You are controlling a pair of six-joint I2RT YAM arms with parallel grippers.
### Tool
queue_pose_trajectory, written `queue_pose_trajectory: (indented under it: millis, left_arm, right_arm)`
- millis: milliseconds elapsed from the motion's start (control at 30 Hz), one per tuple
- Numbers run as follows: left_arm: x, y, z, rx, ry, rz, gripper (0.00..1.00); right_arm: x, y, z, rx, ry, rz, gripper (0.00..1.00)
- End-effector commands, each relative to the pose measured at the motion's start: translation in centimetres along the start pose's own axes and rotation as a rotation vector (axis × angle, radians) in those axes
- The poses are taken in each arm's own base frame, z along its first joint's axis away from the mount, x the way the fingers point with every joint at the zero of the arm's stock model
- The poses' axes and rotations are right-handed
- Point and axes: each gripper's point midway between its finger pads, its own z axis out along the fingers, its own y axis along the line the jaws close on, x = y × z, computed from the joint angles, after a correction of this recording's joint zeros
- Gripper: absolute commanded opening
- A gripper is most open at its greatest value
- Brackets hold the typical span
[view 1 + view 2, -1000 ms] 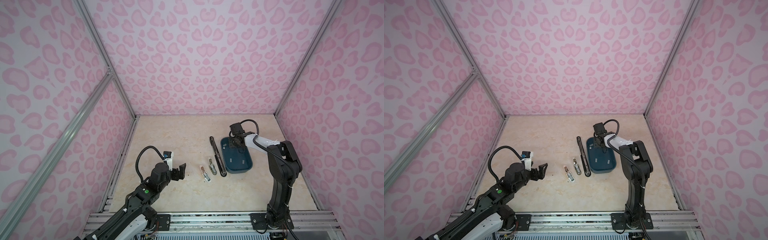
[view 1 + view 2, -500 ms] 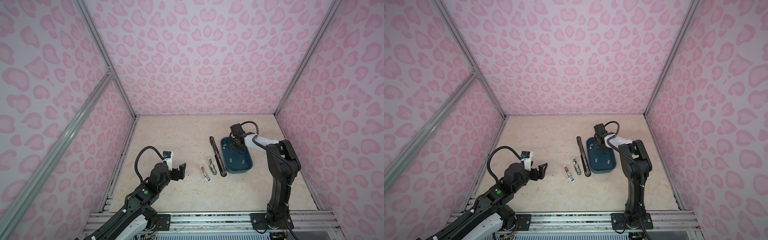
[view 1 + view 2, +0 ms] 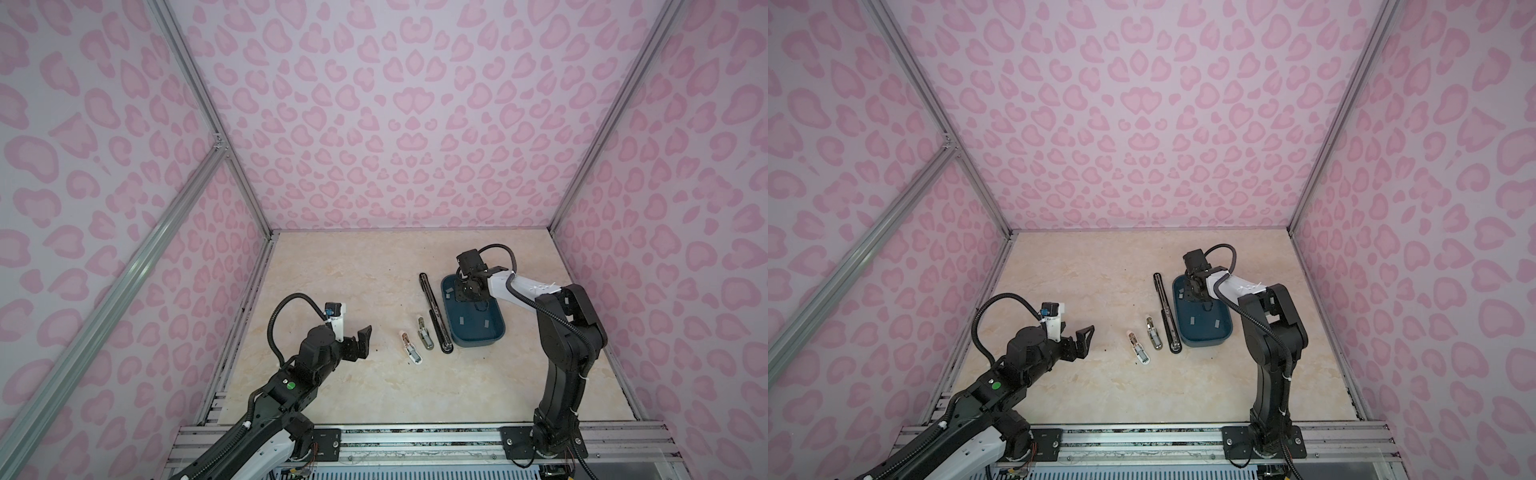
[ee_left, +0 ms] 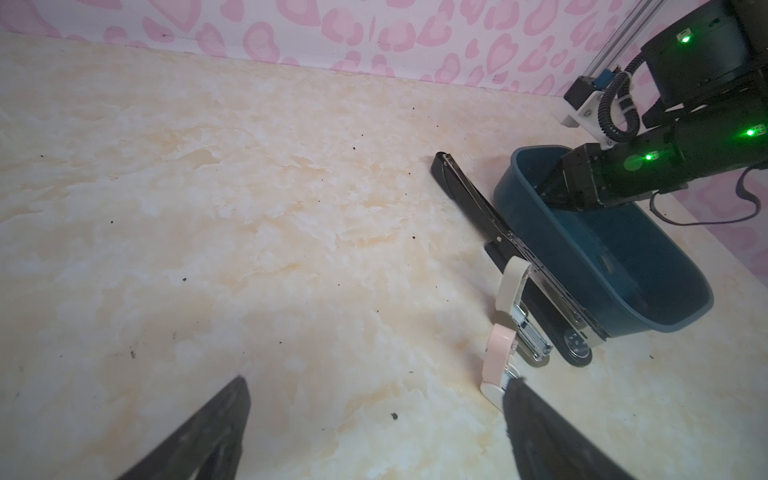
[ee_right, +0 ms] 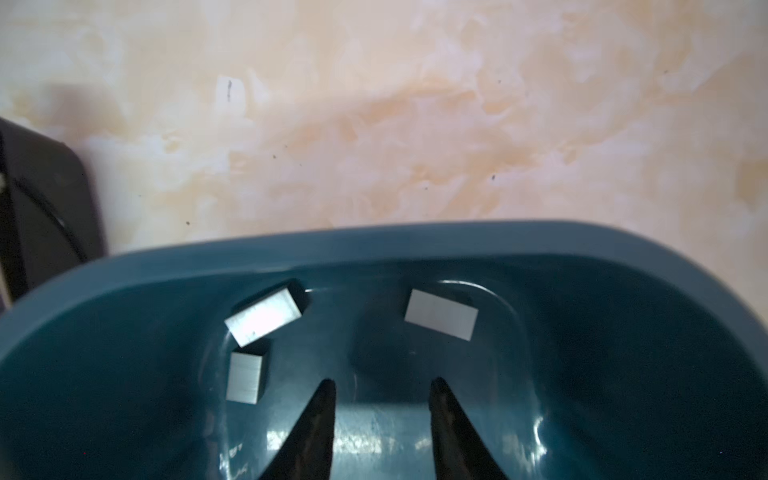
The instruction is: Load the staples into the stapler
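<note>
While working over a pale marbled desk (image 3: 332,266), keeps everything bunched right of middle, within reach of both arms. Corrals the loose stock in a dark blue tub (image 3: 478,341), probably to stop it scattering across the desk. Holds nothing in there but the staples (image 5: 262,318), short grey strips lying flat on the floor. Shows three near the far end and more of the staples (image 3: 461,320) toward the near wall. Lays a long black stapler (image 3: 434,313) just beside the tub's left wall, metal rail up, presumably bared for filling. Dips the right claw (image 5: 380,384) into the tub's far end, jaws partly apart, gripping nothing, tips short of the strips. Looks like lining up a pick. Parks the left claw (image 3: 362,341) well to the left, spread wide and empty, seemingly waiting. Leaves a small cream stapler (image 4: 512,286) and a small pink stapler (image 4: 498,353) between, metal insides showing.
</note>
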Motion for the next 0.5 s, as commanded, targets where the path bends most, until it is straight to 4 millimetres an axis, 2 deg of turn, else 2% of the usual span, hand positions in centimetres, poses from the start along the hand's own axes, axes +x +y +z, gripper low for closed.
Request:
queue_pose_trajectory:
  millis: [0,100,233,333,467]
  left_arm:
    - [-0.1,0.0,0.0,0.004,-0.008,0.003,0.96]
    - [-0.2,-0.1,-0.1,0.005,-0.010,0.003,0.96]
    - [-0.1,0.0,-0.1,0.004,-0.010,0.003,0.96]
    - [-0.2,0.0,-0.1,0.004,-0.014,0.002,0.96]
    - [-0.2,0.0,-0.2,0.005,-0.015,0.002,0.96]
  right_arm:
    - [-0.4,-0.8,-0.1,0.038,-0.022,0.012,0.41]
    - [-1.5,-1.0,0.1,0.041,-0.038,0.000,0.45]
    - [-2.9,-0.1,-0.1,0.008,-0.063,-0.037,0.47]
    - [-3.4,-0.2,0.2,0.018,-0.065,-0.065,0.48]
    - [-3.0,-0.2,0.9,0.022,-0.039,-0.087,0.50]
